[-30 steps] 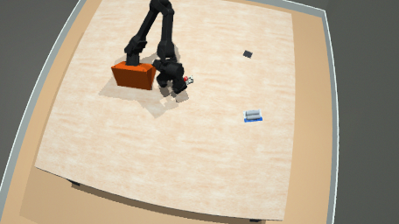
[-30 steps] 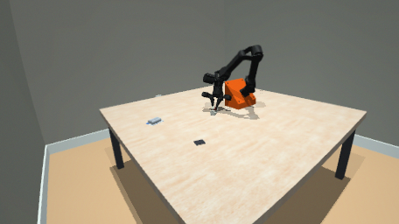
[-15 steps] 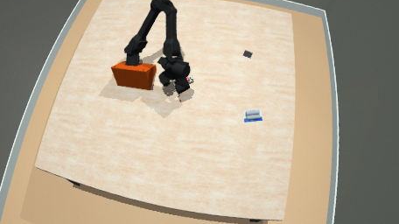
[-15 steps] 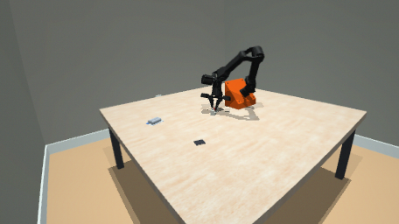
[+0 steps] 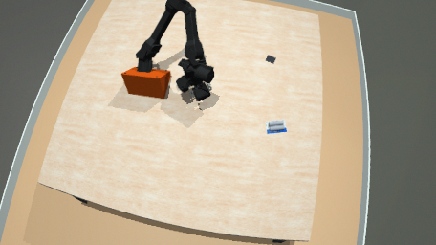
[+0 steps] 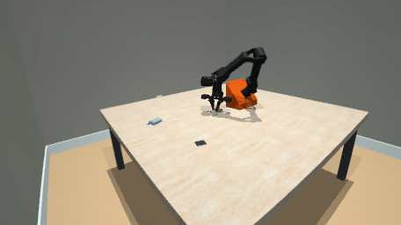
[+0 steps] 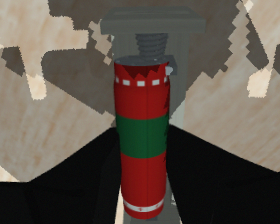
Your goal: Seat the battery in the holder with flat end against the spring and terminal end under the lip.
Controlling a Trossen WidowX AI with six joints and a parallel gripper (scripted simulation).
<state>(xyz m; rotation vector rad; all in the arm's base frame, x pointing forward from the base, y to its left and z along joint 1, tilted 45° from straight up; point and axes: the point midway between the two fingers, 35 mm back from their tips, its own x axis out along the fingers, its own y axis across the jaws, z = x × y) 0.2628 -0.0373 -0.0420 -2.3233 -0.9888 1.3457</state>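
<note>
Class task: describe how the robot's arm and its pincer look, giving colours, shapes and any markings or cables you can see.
The arm is matt black throughout, made of slim rounded links with bulkier joints. It rises from an orange wedge-shaped base block. The pincer is black too, with two short fingers tapering to their tips. No cables, labels or markings show.
</note>
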